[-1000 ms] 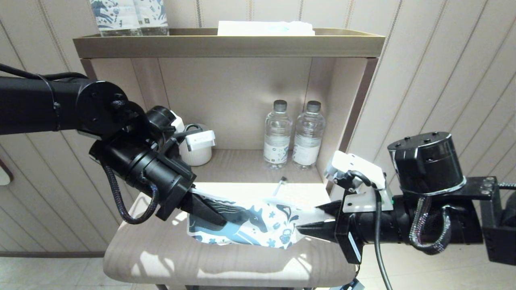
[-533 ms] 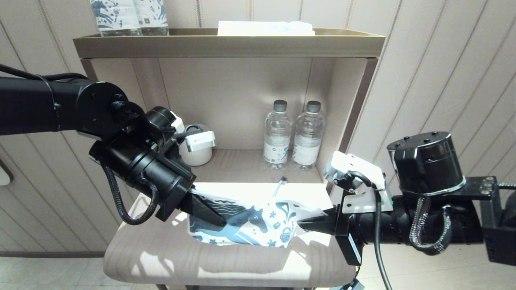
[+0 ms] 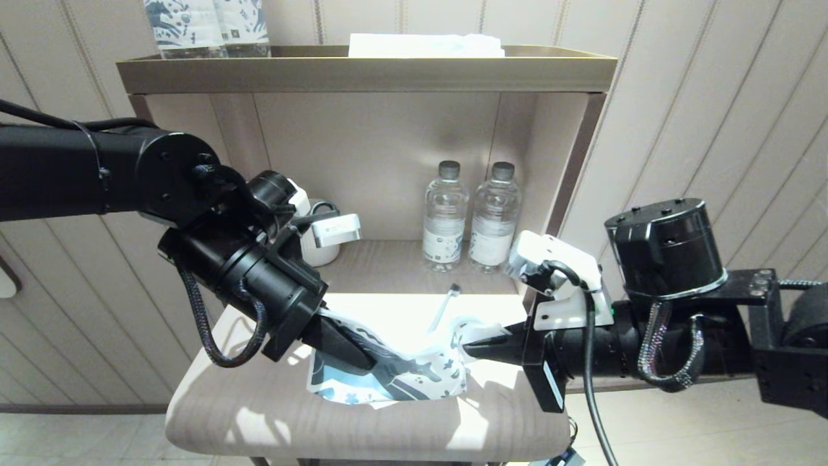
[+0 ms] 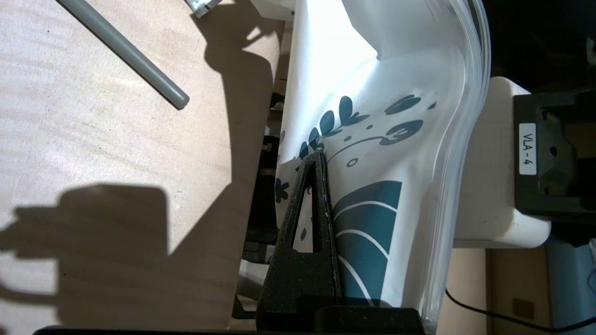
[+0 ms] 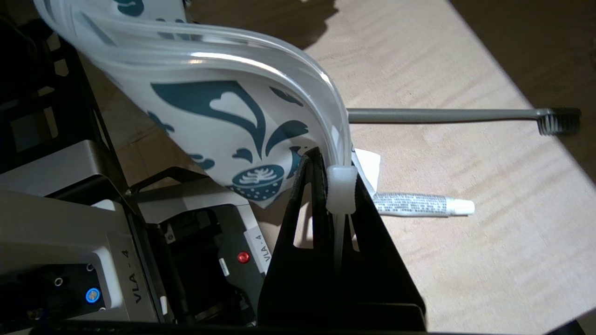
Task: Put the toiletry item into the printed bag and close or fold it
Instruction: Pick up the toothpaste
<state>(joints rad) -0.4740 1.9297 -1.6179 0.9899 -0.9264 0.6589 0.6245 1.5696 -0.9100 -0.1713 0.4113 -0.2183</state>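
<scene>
Both end effectors clamped on printed bag (image 3: 394, 372): left end effector (image 3: 362, 356) & right end effector (image 3: 471, 349) at opposite edges. Bag looks thin, floppy, prob slippery; grip near zip rim.

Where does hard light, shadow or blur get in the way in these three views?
Head view: a sunlit patch washes out the tabletop behind the printed bag, and the toothbrush nearly vanishes in it. Left wrist view: dark arm shadows cross the wood, and the bag's clear edge is smeared. Right wrist view: glare streaks the bag's rim; toothbrush and small tube read sharply.
</scene>
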